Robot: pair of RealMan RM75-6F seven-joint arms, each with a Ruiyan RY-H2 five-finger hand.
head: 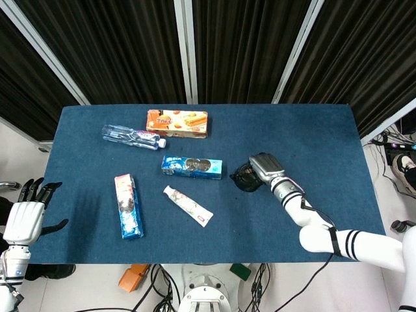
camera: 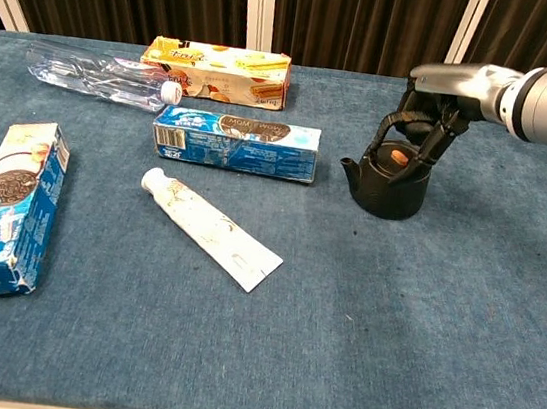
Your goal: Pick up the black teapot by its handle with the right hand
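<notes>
1. The small black round teapot [camera: 389, 184] with a looped top handle sits on the blue cloth-covered counter [camera: 419, 325], just to the right of the blue rectangular biscuit box [camera: 236, 143], its spout pointing towards that box.
2. The right hand [camera: 428, 122] is above the teapot with its dark fingers [camera: 432, 150] curled through and round the handle; it appears to be grasping it, though whether the base has left the counter cannot be told.
3. The left hand [head: 26, 218] hangs off the counter's near left corner, fingers spread, holding nothing.
4. Risk: the handle probably pivots, so a grip off its top centre could let the body swing and tilt as it rises.
5. Risk: the hold looks like a hook more than a firm clamp, so a quick lift might slide the handle off the fingers.
6. Risk: the spout is near the biscuit box, and a sideways swing could knock it.
</notes>
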